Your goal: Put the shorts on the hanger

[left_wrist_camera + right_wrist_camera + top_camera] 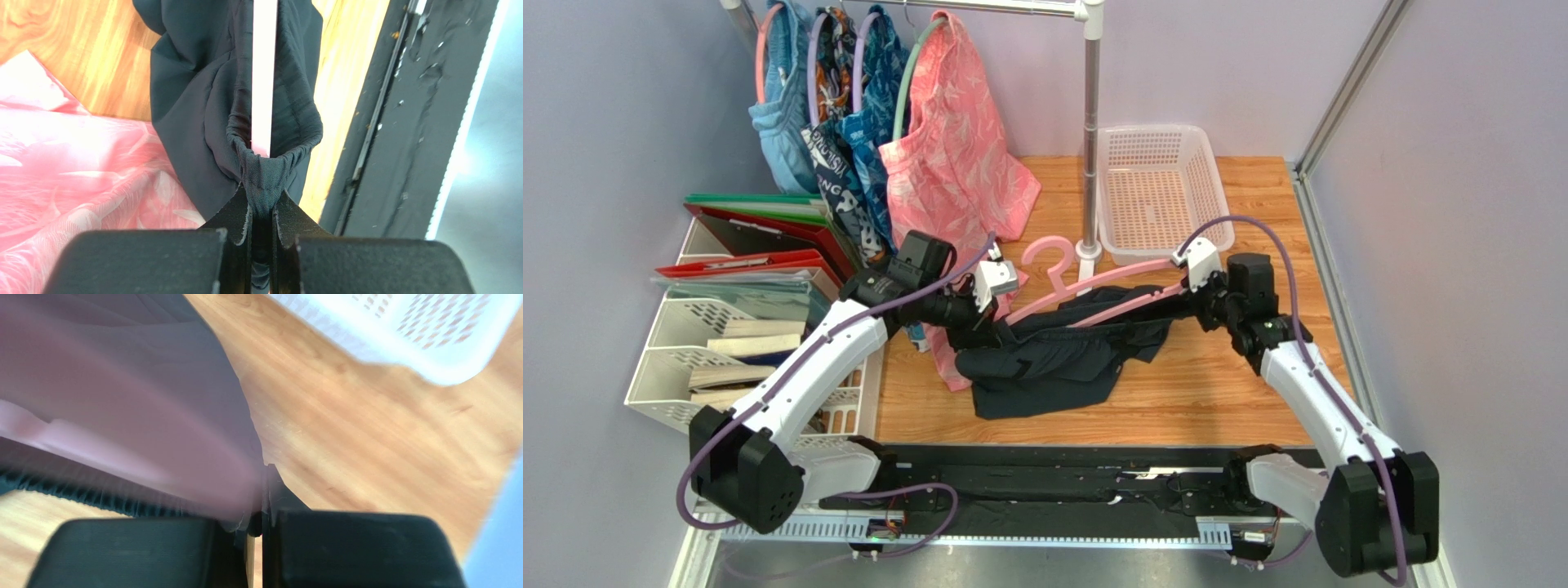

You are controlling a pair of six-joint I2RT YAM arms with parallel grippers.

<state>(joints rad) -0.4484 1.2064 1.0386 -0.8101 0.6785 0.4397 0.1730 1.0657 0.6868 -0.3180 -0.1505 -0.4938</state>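
Right wrist: hanger (67, 440) and shorts (77, 491) blurred

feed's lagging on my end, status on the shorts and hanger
Left pincer shut on the shorts at the waistband, hanger bar running through it. Right pincer shut on the shorts at the hanger's other end, hold blurred. Pink garment lies beside the shorts, touching.

The shorts (1063, 358) drape over the hanger (1093, 286); basket (1161, 190) lies behind.

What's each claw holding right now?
Left claw: closed on the shorts waistband.
Right claw: closed, apparently on the shorts waistband by the hanger end; view blurred.
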